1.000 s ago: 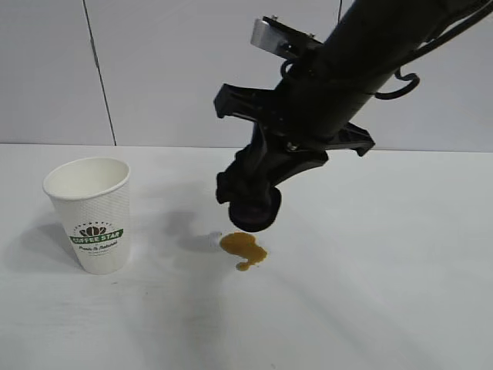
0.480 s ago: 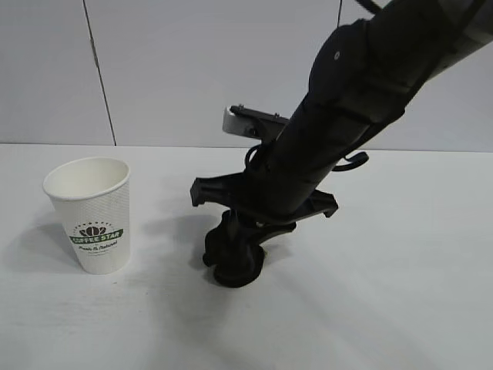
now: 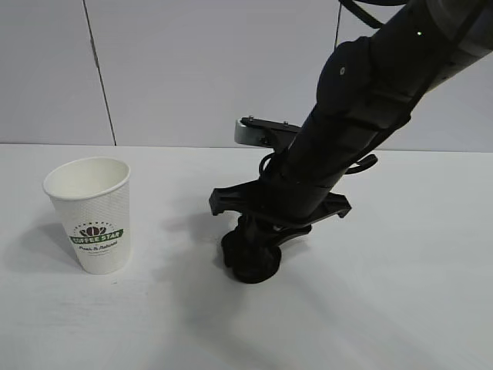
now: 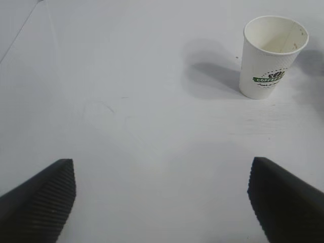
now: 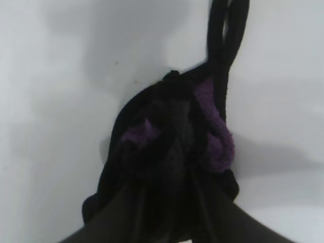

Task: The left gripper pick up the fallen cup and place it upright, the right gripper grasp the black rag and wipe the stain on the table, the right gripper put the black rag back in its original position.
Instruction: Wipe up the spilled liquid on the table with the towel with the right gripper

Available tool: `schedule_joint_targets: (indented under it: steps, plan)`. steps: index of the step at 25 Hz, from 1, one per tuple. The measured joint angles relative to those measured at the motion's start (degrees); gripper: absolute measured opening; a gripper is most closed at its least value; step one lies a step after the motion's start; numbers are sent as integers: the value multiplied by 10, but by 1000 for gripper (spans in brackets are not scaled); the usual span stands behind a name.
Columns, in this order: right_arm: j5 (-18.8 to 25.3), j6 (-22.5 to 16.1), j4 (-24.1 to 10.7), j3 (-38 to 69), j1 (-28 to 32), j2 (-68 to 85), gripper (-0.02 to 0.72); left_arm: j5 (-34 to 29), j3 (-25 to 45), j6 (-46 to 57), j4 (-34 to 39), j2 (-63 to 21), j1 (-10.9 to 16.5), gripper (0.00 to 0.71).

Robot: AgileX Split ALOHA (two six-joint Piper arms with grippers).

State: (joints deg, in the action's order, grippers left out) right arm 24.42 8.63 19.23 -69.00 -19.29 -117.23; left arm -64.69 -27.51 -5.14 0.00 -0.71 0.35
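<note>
The white cup (image 3: 90, 215) with the green COFFEE STAR banner stands upright on the table (image 3: 400, 308) at the left; it also shows in the left wrist view (image 4: 272, 56). My right gripper (image 3: 251, 258) is shut on the black rag (image 3: 254, 268) and presses it down onto the table in the middle. The right wrist view shows the bunched rag (image 5: 172, 147) with purple edging between the fingers. The stain is hidden under the rag. My left gripper (image 4: 162, 197) is open and empty above bare table, away from the cup.
A grey panelled wall (image 3: 169, 69) runs behind the table. The right arm (image 3: 370, 100) slants down from the upper right over the table's middle.
The right gripper came down with the rag onto the stain, which now is covered, then shifted slightly right. The cup has not moved.
</note>
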Motion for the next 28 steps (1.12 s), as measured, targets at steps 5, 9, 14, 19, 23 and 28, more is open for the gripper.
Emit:
schedule_joint_targets:
  steps: [5,9,14,19,23,28]
  plan:
    - [16,0,11,-1,9,2,130,0,0,0,0,0,0,664]
    - [10,7,44,-1,-26,2,130,0,0,0,0,0,0,664]
    - [-43,13,81,2,-108,-5,130,0,0,0,0,0,0,664]
    - [-124,15,87,4,-158,-9,130,0,0,0,0,0,0,664]
    - [-179,15,87,4,-158,-9,130,0,0,0,0,0,0,664]
    - [-229,15,78,4,-156,-22,130,0,0,0,0,0,0,664]
